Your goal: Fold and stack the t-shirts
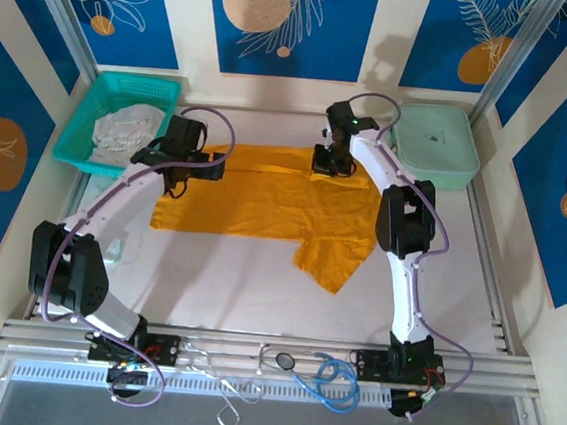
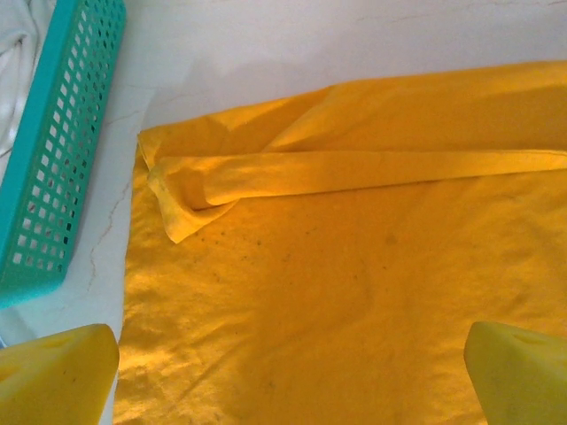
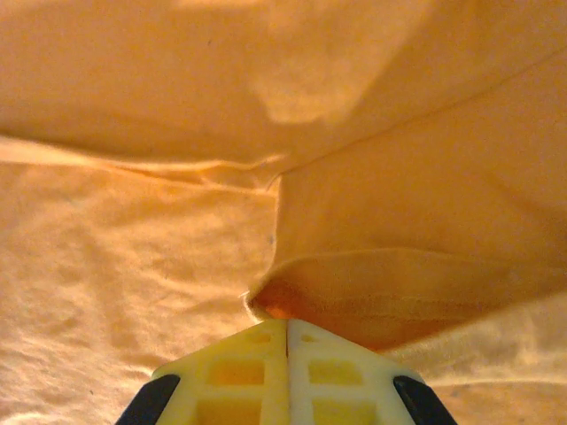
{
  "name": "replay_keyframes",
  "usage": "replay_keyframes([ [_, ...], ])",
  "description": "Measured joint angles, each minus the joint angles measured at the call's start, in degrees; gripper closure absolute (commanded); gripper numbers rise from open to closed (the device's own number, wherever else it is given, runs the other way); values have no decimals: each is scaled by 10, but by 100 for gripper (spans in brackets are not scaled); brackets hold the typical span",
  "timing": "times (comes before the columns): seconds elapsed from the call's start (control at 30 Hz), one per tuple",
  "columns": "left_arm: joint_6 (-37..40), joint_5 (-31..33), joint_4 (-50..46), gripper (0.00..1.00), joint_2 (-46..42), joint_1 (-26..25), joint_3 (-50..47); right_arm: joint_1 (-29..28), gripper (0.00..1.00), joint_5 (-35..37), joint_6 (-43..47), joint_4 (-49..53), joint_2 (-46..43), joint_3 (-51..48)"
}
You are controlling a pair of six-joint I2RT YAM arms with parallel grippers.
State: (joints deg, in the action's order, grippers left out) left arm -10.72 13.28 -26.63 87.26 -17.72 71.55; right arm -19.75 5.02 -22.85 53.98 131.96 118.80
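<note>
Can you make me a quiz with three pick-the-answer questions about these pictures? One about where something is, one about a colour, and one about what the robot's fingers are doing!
1. Where is the whitish cloth?
A. in the teal basket
B. on the green case
C. on the floor

2. The spread-out t-shirt is:
A. blue
B. orange
C. pink

3. The left fingers are:
A. wide apart
B. pinched together
C. gripping the basket

Answers:
1 A: the top view shows it bunched inside the basket.
2 B: its cloth looks orange in every view.
3 A: the left wrist view shows the two tips far apart above the t-shirt.
</note>
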Motion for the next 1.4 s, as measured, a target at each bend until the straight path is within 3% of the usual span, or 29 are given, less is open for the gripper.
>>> replay_keyframes([
  [0.03, 0, 0, 0, 0, 0, 0, -3, -6, 100, 5, -7, -2, -2, -10],
  [0.2, 0, -2, 0, 0, 0, 0, -13, -23, 69, 30, -44, -6, -5, -75],
  [0.37, 0, -3, 0, 0, 0, -1, -14, -25, 60, 59, -74, -5, -21, -124],
  [0.63, 0, -11, 0, 1, 2, -3, -14, -2, 60, 101, -69, 10, -64, -88],
  [0.87, 0, -13, 0, 0, 3, -6, -14, 75, 54, 106, -26, 8, -7, -3],
  [1.17, 0, -13, 0, 0, 6, -7, -14, 128, 55, 44, 22, 3, 63, 15],
  [1.4, 0, -13, -1, 0, 10, -10, -14, 128, 66, -8, 32, -24, 57, -9],
])
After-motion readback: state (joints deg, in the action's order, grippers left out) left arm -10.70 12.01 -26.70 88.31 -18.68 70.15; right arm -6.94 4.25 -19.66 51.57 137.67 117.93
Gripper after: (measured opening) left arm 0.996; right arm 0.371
